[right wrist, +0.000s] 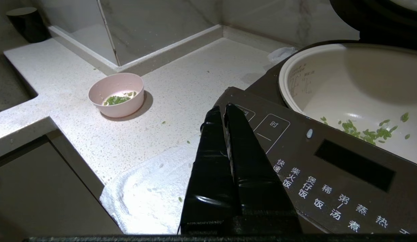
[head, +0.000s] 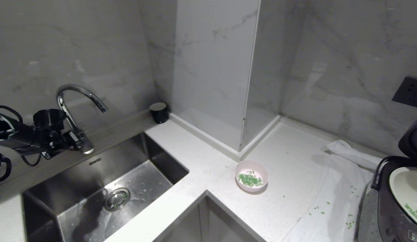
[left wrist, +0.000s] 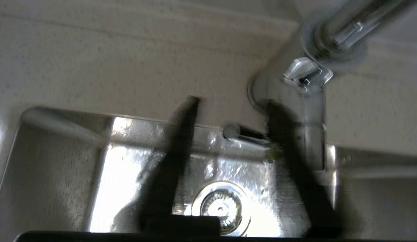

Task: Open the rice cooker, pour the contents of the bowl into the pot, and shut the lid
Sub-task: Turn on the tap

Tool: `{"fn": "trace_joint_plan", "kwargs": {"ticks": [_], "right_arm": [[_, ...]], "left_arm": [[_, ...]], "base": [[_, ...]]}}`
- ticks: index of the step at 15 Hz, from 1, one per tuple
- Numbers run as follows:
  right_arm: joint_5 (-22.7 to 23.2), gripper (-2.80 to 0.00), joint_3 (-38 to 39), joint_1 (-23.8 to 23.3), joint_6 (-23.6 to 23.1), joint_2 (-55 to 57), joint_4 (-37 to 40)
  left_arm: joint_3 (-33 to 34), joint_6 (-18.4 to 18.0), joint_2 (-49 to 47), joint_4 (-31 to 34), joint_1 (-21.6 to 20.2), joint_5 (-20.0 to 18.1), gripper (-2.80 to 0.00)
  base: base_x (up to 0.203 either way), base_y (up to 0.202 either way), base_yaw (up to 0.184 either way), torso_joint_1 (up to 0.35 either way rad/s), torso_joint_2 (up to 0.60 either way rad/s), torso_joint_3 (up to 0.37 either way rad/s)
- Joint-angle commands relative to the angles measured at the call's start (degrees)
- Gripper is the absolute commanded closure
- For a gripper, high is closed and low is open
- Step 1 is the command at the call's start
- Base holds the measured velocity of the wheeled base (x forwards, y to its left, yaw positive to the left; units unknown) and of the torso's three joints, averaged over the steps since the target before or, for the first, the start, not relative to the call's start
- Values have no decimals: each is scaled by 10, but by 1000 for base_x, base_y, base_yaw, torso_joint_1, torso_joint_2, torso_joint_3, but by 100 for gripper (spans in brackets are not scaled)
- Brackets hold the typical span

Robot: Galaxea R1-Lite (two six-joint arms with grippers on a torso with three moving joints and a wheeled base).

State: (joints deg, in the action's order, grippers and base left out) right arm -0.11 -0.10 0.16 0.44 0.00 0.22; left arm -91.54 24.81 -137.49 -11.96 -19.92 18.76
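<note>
The small pink bowl [head: 251,168] stands on the white counter with green chopped contents [head: 250,179] inside; it also shows in the right wrist view [right wrist: 116,94]. At the far right is the dark rice cooker [head: 383,208], its lid [head: 411,137] raised. Its white pot [head: 405,183] holds some green bits [right wrist: 366,132]. My left gripper [head: 72,139] is far from these, by the base of the faucet over the sink. Its fingers stand apart [left wrist: 233,102] around the faucet's lever rod [left wrist: 248,136], with no grip visible. My right gripper [right wrist: 220,109] is shut and empty above the cooker's button panel [right wrist: 329,168].
A steel sink [head: 154,151] with a curved chrome faucet [head: 80,92] fills the left. A black cup [head: 158,112] stands in the corner behind it. A white cloth [head: 342,168] lies under the cooker with green bits scattered on it. A dark wall socket [head: 408,91] sits above.
</note>
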Motion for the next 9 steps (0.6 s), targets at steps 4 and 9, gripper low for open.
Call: {"fn": "trace_joint_plan", "kwargs": {"ticks": [4,9], "right_arm": [[0,0,0,0,0,0,0],[0,0,0,0,0,0,0]], "left_arm": [[-6,2,-10,-1,-5,6,0],[0,1,-3,-1,-3,12,0]], "base": [[0,0,0,0,0,0],[0,0,0,0,0,0]]}}
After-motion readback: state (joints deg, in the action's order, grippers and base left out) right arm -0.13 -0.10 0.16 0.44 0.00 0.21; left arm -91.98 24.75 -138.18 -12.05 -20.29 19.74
